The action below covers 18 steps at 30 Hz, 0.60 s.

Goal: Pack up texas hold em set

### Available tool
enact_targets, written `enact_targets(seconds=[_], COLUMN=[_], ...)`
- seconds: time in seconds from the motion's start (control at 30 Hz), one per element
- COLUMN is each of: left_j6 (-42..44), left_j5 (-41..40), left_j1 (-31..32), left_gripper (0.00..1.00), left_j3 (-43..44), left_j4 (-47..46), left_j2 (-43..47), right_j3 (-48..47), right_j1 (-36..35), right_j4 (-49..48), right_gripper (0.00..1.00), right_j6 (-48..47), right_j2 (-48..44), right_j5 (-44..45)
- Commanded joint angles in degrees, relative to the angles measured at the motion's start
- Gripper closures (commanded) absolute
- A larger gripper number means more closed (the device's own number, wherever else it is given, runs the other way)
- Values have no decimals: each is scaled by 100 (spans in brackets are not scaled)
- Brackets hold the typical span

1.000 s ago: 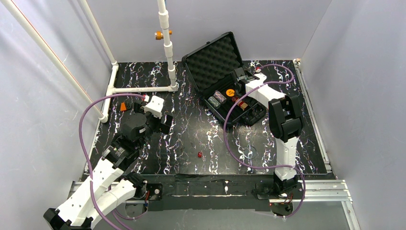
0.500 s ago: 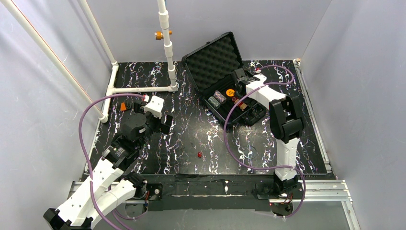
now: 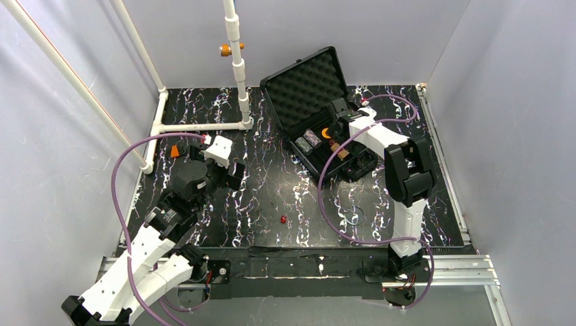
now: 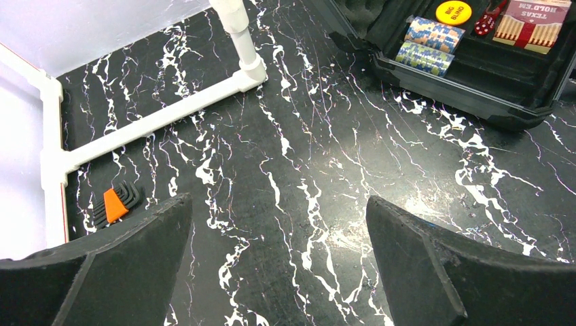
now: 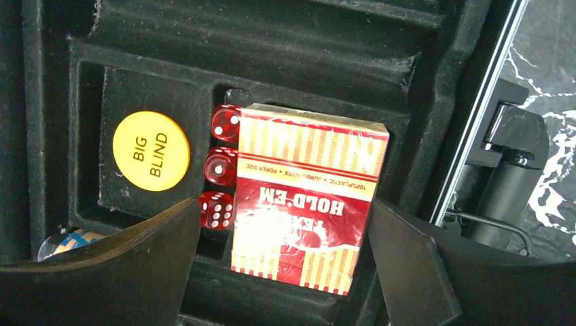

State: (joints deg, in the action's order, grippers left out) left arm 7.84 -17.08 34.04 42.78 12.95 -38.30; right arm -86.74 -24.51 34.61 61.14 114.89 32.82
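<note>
1. The marbled black table (image 3: 272,197) has walls on its left, far and right sides. Its middle stretch lies between the two arms, and a small red piece (image 3: 283,219), too small to identify, rests there toward the near edge.
2. A white pipe frame (image 3: 204,126) crosses the far-left area, with a hex key set (image 4: 115,204) just beside its left bar.
3. The left gripper (image 4: 278,227) hangs over bare table, fingers wide apart and holding nothing.
4. The black case (image 4: 469,98) sits on the far side, just right of centre, skewed to the table edges. Its foam-lined lid (image 3: 303,85) stands raised.
5. Inside the case, two chip stacks (image 4: 428,44) lie on their sides. Next to them is the yellow disc (image 5: 151,151), then three red dice (image 5: 221,166) in a column against the flat-lying card box (image 5: 309,197).
6. The right gripper (image 5: 283,210) hovers over the card box, fingers spread wider than it. Contact cannot be told.
</note>
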Motion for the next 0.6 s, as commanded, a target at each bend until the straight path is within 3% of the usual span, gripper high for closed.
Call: enact_targets(seconds=[0.0,0.33,0.43,0.57], left_j6=[-28,-56,-72,-81], left_j5=[16,69,82,108], left_j1=[15,15,15,16], left_gripper=[1,1,1,1], left_j3=[50,79,89,87], left_j4=[32,48,50,50], left_j2=[79,95,102,91], right_j3=[260,441,584,884], right_j1=[-1,6,40,213], right_j4=[1186,1114,686,-263], right_gripper=[2,1,2,10], right_j6=[-124,-968,-1516,-2380], right_j2=[-343,-1064,-1217,-1298], right_j5=[93,689,845,221])
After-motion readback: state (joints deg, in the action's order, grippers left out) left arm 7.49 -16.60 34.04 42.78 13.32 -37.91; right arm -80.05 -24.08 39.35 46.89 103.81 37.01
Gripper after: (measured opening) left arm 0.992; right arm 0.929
